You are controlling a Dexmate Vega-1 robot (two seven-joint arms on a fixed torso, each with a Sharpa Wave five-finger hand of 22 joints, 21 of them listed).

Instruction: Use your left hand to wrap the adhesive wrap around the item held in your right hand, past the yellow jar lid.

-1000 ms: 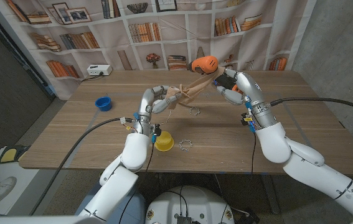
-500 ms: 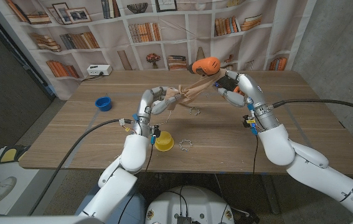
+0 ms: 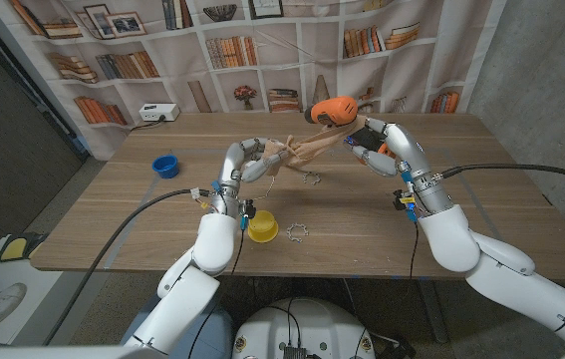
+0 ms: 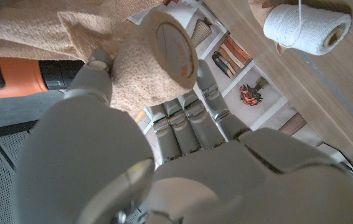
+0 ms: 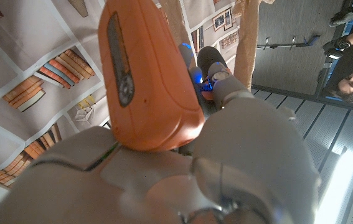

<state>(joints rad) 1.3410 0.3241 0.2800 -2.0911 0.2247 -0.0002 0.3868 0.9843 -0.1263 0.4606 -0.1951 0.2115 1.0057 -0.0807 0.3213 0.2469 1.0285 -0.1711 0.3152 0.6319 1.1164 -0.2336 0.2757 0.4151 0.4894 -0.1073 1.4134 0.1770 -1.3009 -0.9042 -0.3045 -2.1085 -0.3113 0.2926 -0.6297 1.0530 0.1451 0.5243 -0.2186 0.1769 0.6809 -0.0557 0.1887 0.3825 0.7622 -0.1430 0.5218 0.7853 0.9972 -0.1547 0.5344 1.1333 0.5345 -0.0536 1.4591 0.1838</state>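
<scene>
adhesive wrap (image 3: 300, 152) | tan, stretched taut | left hand (image 3: 250, 158) grips roll | right hand (image 3: 377, 142) grips orange drill (image 3: 334, 110)

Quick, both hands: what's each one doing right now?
Left hand: holding the wrap roll.
Right hand: holding the orange drill.

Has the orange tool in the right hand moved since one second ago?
Yes. The orange tool has shifted slightly toward the robot's right and away from the bookshelf backdrop.
</scene>
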